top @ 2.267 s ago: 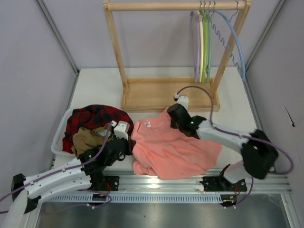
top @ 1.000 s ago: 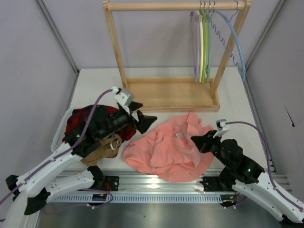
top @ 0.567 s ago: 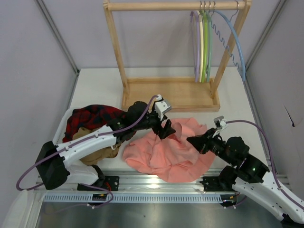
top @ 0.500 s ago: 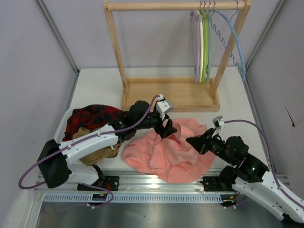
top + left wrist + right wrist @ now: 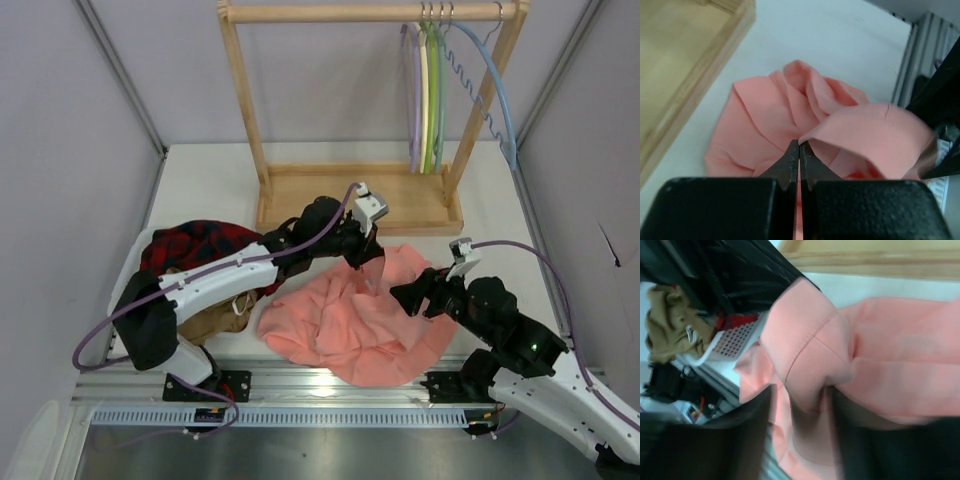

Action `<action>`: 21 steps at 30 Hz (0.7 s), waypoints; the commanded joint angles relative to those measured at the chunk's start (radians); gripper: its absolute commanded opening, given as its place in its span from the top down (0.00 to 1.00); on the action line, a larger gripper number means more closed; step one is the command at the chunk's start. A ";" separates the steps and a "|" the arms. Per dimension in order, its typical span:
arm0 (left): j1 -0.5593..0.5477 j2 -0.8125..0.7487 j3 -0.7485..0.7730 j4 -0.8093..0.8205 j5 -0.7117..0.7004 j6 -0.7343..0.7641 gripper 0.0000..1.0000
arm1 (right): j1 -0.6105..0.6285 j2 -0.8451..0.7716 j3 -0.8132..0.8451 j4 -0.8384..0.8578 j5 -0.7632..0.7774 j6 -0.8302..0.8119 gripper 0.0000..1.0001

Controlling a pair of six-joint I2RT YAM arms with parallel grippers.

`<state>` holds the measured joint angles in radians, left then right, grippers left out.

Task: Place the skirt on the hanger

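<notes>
Worktop [image 5: 200, 180] ctr holds skirt [image 5: 340, 325]; L end effector [image 5: 799, 146] just clamped shut on its 12 o'clock edge, lifting a fold. R end effector [image 5: 402, 296], at 3, has let go, fingers half apart. Grip swapped sides; hanger [image 5: 411, 100] at 1, on rack [image 5: 360, 200], untouched

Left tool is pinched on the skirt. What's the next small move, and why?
Probably raise the left tool a little to lift the pinched edge. Its jaws are shut on a fold of the skirt, the right tool stands open around another fold, and the skirt lies crumpled on the table while the lilac hanger hangs on the rack.
</notes>
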<state>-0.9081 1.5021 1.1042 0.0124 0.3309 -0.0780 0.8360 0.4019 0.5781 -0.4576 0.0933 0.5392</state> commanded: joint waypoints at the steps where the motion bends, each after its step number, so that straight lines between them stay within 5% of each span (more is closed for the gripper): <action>1: -0.012 0.026 0.218 -0.260 -0.264 -0.115 1.00 | -0.012 0.050 0.114 -0.136 0.199 0.060 0.19; 4: -0.031 0.003 0.262 -0.365 -0.364 -0.181 1.00 | -0.012 0.106 0.156 -0.171 0.188 0.071 0.01; 11: -0.098 0.026 0.387 -0.670 -0.700 -0.269 1.00 | 0.032 0.291 0.298 -0.165 0.206 0.094 0.01; 21: -0.098 -0.045 0.321 -0.617 -0.642 -0.351 1.00 | 0.222 0.570 0.312 0.074 0.404 0.139 0.05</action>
<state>-1.0077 1.5208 1.4277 -0.6106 -0.2897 -0.3885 1.0119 0.9222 0.8516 -0.4965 0.3988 0.6582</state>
